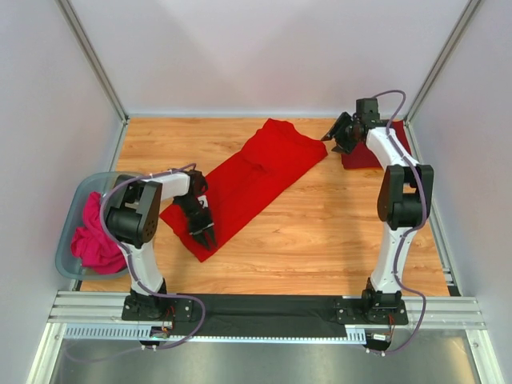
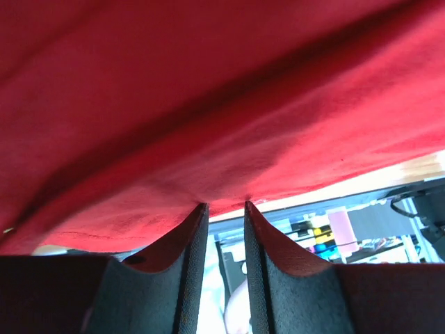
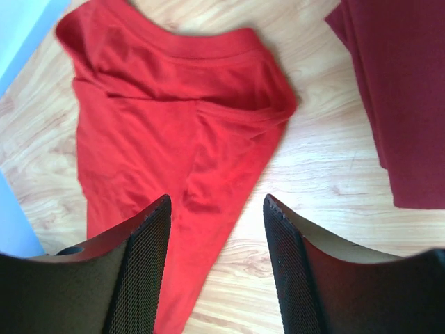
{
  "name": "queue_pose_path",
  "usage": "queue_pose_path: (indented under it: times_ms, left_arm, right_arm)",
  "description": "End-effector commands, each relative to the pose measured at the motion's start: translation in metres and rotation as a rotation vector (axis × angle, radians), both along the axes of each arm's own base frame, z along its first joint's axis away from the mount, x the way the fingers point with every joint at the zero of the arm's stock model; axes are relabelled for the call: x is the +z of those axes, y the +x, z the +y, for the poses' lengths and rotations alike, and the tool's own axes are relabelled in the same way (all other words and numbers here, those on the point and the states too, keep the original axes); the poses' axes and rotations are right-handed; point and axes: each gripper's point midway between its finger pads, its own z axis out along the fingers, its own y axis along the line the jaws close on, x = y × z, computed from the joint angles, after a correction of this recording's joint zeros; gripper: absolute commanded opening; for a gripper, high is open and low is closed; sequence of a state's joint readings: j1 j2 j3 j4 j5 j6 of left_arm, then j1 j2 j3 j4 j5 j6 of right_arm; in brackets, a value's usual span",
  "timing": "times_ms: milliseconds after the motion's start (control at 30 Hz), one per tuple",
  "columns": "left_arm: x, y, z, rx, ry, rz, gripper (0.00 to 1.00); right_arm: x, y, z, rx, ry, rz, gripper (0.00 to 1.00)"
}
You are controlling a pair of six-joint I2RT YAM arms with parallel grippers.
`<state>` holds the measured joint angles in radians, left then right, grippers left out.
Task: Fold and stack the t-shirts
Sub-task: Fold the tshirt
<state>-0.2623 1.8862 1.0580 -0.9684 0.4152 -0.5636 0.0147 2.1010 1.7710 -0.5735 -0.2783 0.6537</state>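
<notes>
Apparently mid-fold, bright red t-shirt (image 1: 256,172): left gripper (image 1: 202,234) narrow at seven-o'clock hem, hold unclear; right gripper (image 1: 336,140) wide, empty, should seize one-o'clock end.

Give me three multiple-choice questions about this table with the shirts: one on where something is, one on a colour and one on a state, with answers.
1. Where does the folded dark maroon cloth t-shirt lie?
A) far right corner of the wooden table
B) table centre
C) near left edge

2. What colour is the crumpled cloth in the translucent plastic bin?
A) white
B) pink
C) green

3. How is the right claw?
A) shut on a shirt
B) open and empty
C) out of view

Answers:
1 A, it sits by the right wall at the far end.
2 B, magenta-pink folds fill the bin.
3 B, its fingers stand apart with nothing between them.
</notes>
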Motion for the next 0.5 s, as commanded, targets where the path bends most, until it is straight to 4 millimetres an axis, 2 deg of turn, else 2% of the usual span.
queue_pose_path:
  times_ms: [0,67,200,233,300,333,400,433,467]
  left_arm:
    - [-0.003,0.005,-0.007,-0.021,-0.007,-0.092,0.35]
    - [0.01,0.004,-0.009,0.008,-0.014,-0.116,0.37]
    - [0.024,0.007,-0.015,0.036,-0.033,-0.124,0.38]
    - [0.024,0.007,-0.017,0.037,-0.032,-0.116,0.38]
    - [0.024,0.011,-0.018,0.03,-0.014,-0.12,0.38]
    - [0.021,0.012,-0.017,0.026,0.002,-0.12,0.38]
    - [0.013,0.013,-0.014,0.027,0.034,-0.112,0.39]
    - [0.006,0.011,-0.014,0.028,0.045,-0.09,0.39]
    - [0.003,0.009,-0.014,0.036,0.048,-0.073,0.39]
  right_arm:
    - [-0.022,0.004,0.001,0.002,-0.02,0.028,0.58]
    - [-0.03,0.005,0.007,0.002,-0.004,0.028,0.58]
    - [-0.046,0.021,0.015,0.016,0.027,0.013,0.57]
    - [-0.059,0.024,0.015,0.014,0.026,0.031,0.57]
    - [-0.063,0.033,0.016,0.014,0.026,0.021,0.56]
    - [-0.075,0.035,0.015,0.011,0.026,0.037,0.56]
    - [-0.076,0.042,0.017,0.011,0.038,0.035,0.54]
    - [-0.089,0.042,0.018,0.007,0.038,0.061,0.53]
    - [-0.092,0.044,0.016,-0.001,0.035,0.069,0.52]
